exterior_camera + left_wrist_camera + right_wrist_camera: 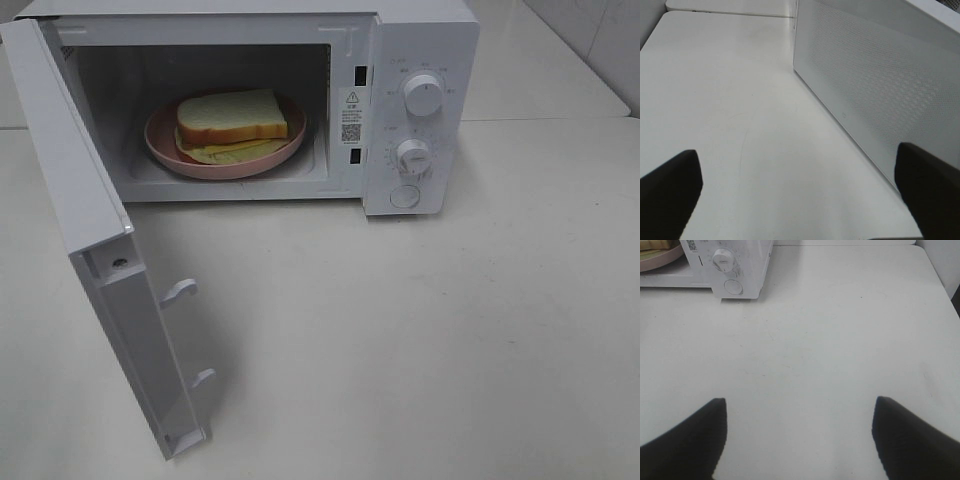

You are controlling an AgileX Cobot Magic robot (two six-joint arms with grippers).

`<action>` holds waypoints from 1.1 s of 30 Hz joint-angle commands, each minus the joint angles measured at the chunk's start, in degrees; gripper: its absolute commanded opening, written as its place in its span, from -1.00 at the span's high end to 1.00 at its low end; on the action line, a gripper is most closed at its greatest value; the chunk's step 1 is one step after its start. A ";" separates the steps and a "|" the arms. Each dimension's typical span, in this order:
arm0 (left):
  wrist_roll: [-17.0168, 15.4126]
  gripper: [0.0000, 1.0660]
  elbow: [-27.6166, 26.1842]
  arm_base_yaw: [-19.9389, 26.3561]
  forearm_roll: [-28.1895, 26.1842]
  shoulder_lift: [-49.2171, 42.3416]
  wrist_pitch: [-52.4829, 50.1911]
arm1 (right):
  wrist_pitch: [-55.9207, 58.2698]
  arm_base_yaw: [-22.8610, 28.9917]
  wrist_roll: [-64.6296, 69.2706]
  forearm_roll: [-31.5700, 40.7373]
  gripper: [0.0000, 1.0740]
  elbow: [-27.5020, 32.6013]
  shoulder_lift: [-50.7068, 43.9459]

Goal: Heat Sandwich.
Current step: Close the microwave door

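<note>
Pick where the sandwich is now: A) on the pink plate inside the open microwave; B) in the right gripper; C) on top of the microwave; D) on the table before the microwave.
A: the sandwich lies on the pink plate inside the microwave, whose door stands swung open.

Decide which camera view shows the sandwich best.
The exterior high view: the whole sandwich lies on its plate inside the open microwave. The right wrist view catches only a sliver at its edge; the left wrist view shows none.

Left claw [796, 152], jaws wide apart, above white table [730, 100], perforated white panel [875, 85] near one finger
</note>
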 commanded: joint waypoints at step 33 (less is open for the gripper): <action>-0.17 1.00 2.81 0.06 3.09 25.55 -28.13 | -0.63 -0.23 0.06 0.11 -0.42 0.11 -1.43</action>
